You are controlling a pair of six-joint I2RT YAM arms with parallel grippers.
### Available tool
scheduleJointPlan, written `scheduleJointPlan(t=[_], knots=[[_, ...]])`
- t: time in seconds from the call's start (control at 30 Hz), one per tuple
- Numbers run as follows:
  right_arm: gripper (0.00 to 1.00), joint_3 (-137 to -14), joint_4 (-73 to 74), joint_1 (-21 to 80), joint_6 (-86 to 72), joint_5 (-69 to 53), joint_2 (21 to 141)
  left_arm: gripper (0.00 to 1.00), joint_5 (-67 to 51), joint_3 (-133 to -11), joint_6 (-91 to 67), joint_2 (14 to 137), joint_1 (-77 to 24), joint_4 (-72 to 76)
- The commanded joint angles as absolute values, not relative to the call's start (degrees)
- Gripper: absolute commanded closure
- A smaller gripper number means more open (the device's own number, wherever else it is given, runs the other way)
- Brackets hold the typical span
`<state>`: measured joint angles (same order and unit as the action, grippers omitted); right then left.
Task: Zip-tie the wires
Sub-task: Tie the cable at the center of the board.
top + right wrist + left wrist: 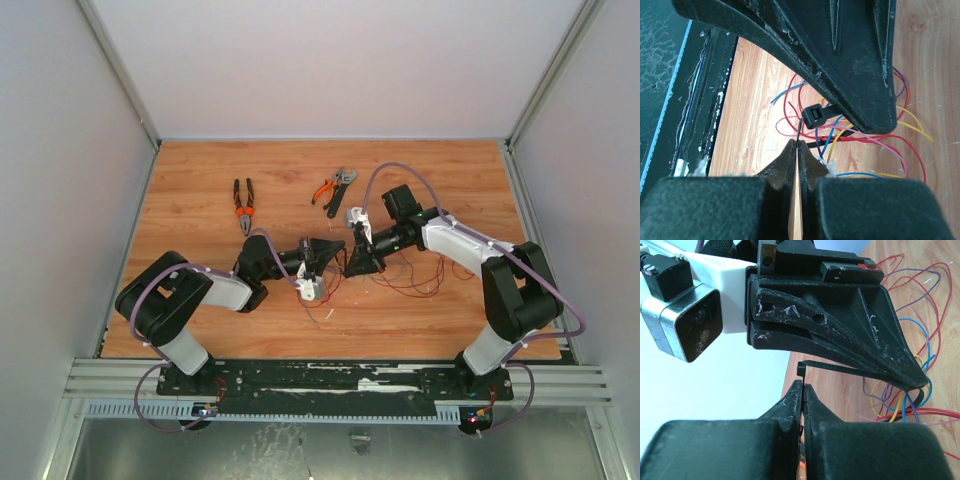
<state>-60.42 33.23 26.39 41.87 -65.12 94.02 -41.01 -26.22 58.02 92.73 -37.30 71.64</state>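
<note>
Evidently left gripper [802, 390] and right gripper [797, 145] clamp the zip tie [850, 372]; tugging could spill wires [920, 413] at four o'clock.

**Top external.** We look down from above and behind both arm bases, far enough back to take in the whole bench [200, 175]. The left fingers [328, 252] and right fingers [358, 260] meet mid-frame.

**Left wrist.** We sit just behind the left fingers [792, 402], facing along them, very close. The right fingers [865, 325] fill the frame just beyond.

**Right wrist.** We sit just behind the right fingers [789, 157], facing back at the left fingers [855, 60], equally close.

**Shared.** Both wrist views hold the zip tie [840, 370] between the two pairs of fingers and the wires [912, 414] past them. The top view shows that spot small.
</note>
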Motion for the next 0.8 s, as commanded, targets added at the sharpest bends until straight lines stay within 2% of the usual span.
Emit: scheduleJointPlan(t=[0.0, 0.77], knots=[[1.00, -61.62, 33.44, 26.83, 42.36, -66.71, 94.36, 1.00, -40.96, -26.10, 58.34, 92.81, -37.84, 73.92], [1.00, -61.59, 32.79, 26.55, 42.30, -66.41, 95.25, 1.00, -40.78, -25.75, 58.38, 92.55, -37.85, 73.92]])
